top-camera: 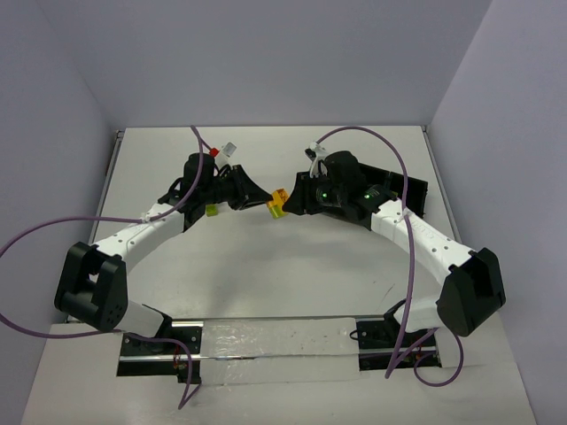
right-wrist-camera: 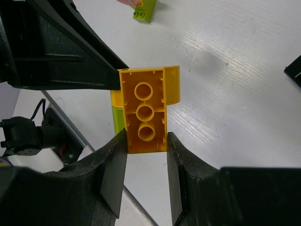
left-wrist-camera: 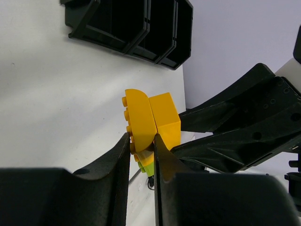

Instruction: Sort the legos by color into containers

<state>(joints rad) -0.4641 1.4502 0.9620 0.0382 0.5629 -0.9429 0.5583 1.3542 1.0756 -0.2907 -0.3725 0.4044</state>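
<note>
I'm looking at a white table (top-camera: 266, 292) boxed in by pale walls (top-camera: 266, 62). I count two arms, one black tray (left-wrist-camera: 117, 40) of three bins, and four bricks. A loose green brick (right-wrist-camera: 145, 10) lies at the left, perhaps with something pink on it. My left claw (left-wrist-camera: 142, 139) clamps a curved yellow brick (left-wrist-camera: 140, 115) and my right claw (right-wrist-camera: 146, 136) clamps a yellow block (right-wrist-camera: 143, 115). Those two and a green brick (right-wrist-camera: 116, 120) are joined, held above mid-table. The block's long axis runs along my right fingers, hollow underside toward the camera.
</note>
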